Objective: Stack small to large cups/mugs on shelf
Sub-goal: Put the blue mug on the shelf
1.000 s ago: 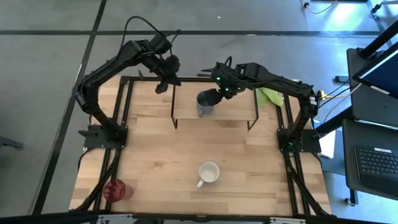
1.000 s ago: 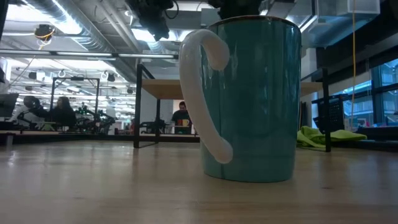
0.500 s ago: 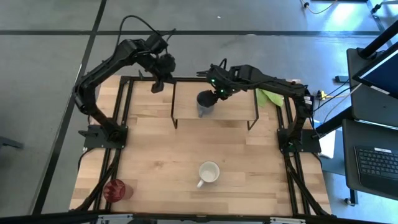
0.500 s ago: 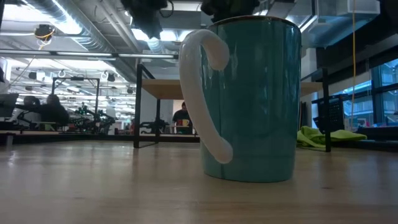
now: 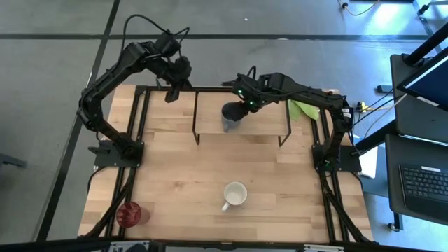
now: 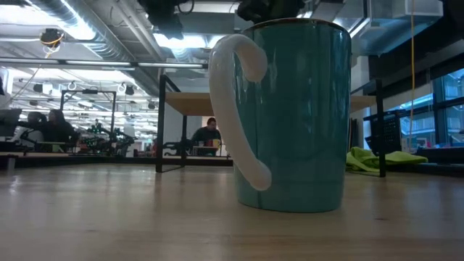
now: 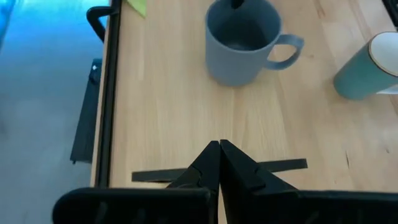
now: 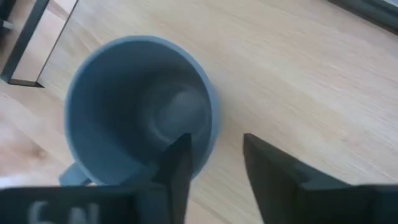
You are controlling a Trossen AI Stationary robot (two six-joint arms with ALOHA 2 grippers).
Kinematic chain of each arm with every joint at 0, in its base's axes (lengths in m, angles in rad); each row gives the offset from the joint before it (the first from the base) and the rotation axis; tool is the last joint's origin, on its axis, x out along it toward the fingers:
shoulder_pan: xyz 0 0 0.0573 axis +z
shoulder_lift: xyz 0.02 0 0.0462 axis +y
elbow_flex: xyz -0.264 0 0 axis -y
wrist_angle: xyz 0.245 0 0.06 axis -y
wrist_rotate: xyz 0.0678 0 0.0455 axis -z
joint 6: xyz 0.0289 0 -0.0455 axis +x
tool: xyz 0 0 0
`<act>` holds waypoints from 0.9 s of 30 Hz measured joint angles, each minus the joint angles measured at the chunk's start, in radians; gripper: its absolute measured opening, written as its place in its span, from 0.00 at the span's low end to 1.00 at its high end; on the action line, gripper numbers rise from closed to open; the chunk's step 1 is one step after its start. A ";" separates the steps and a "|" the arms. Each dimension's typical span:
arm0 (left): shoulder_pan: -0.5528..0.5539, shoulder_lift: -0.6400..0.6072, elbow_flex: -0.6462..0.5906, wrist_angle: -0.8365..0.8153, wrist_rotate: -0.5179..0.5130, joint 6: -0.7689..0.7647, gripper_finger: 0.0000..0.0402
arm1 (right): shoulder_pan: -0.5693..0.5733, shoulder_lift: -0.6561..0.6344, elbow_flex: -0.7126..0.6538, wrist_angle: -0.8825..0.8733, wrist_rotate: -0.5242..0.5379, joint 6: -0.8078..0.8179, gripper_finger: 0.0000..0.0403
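The small grey mug (image 5: 230, 116) stands upright on its base on the light-wood shelf (image 5: 269, 120), near the shelf's middle. My right gripper (image 5: 243, 106) hovers over the mug's right side, open, with one finger above the hollow and one outside the wall (image 8: 214, 152). The mid-size mug (image 5: 234, 194), white inside and teal outside, stands on the table near the front. It fills the low view (image 6: 290, 116). The red tumbler (image 5: 129, 213) stands at the front left corner. My left gripper (image 5: 170, 93) is shut and empty by the shelf's far left corner (image 7: 219, 155). My right gripper's fingers come from above and stand astride the grey mug's wall (image 8: 210, 121) on the side away from the handle. Bare wood shows between the outer finger (image 8: 258, 155) and the wall. I cannot tell whether the inner finger (image 8: 180, 155) touches the mug.
A green cloth (image 5: 302, 108) lies at the shelf's right end, also seen in the low view (image 6: 377, 159). The shelf's dark wire legs (image 5: 196, 129) stand on the table. People sit in the room beyond (image 6: 206, 134). Open wood lies between the shelf and the teal mug.
My left gripper has drawn back toward the table's far left corner, away from the shelf, and stays shut. The grey mug has kept its place on the shelf.
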 joint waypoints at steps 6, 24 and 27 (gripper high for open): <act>0.042 -0.034 -0.080 0.019 0.006 -0.002 0.00 | 0.000 0.000 0.000 0.048 -0.010 -0.002 0.17; 0.092 -0.391 -0.504 0.228 0.004 -0.173 0.00 | -0.005 0.057 0.001 0.135 -0.065 -0.029 0.14; 0.092 -0.426 -0.518 0.233 0.002 -0.191 0.00 | -0.005 0.062 0.000 0.153 -0.066 -0.035 0.14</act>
